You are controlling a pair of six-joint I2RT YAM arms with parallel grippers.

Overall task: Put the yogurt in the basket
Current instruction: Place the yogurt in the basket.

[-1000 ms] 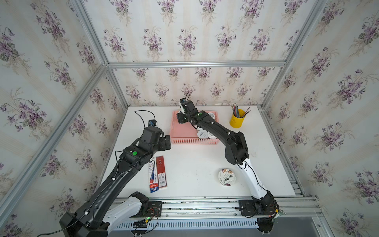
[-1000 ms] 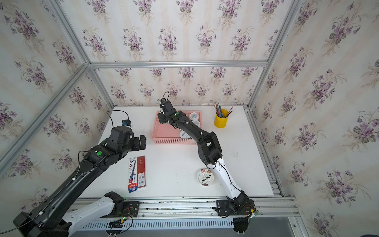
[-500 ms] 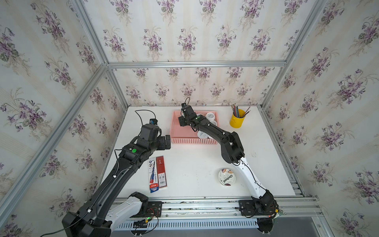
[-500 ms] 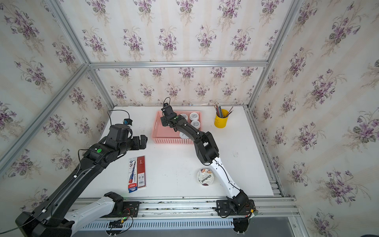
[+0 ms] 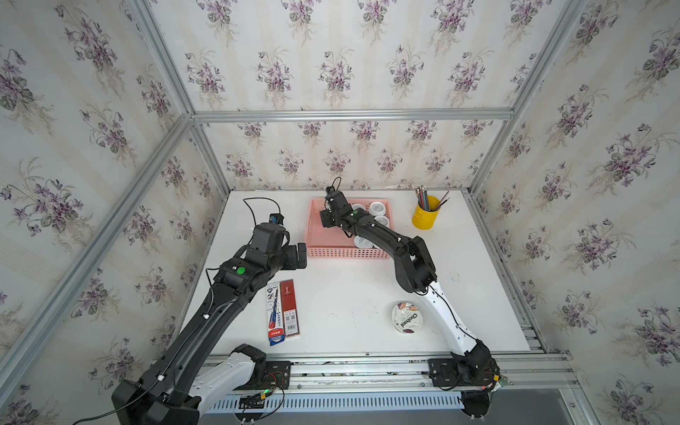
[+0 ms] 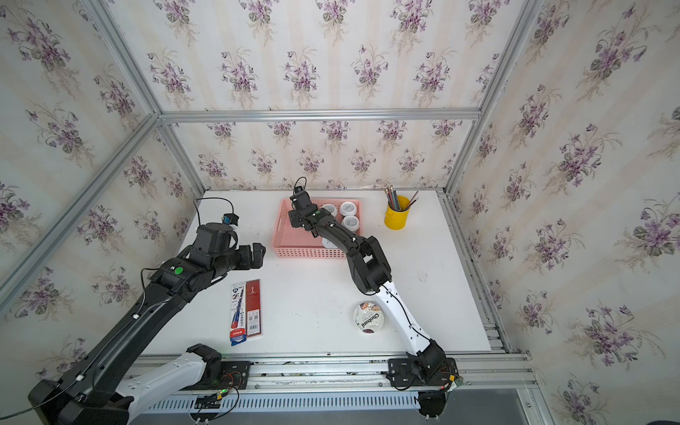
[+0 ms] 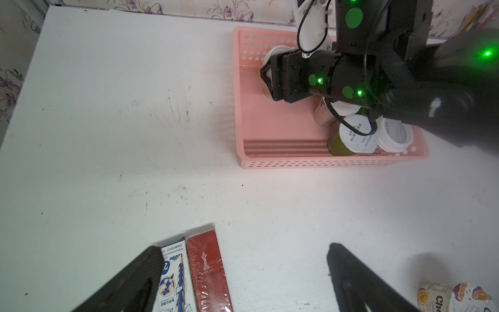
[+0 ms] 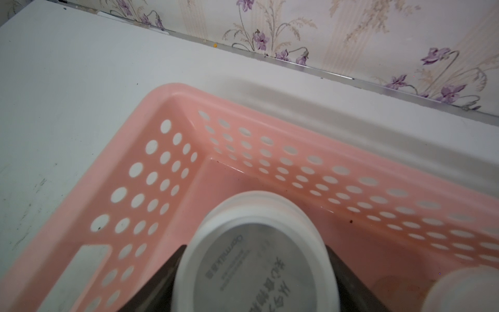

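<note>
A small round white-lidded yogurt cup (image 8: 251, 213) is gripped by the right end effector (image 8: 252, 254) inside the shallow pink lattice basket (image 5: 346, 253), release being judged the next need, with the left end effector (image 7: 244, 250) spread wide and the flat Chobani cup (image 5: 407, 317) left on the surface (image 5: 349, 294).

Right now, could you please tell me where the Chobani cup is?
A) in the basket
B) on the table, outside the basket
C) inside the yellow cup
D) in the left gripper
B: the Chobani cup sits lid-up on the bare table, well apart from the basket, with nothing holding it.
</note>
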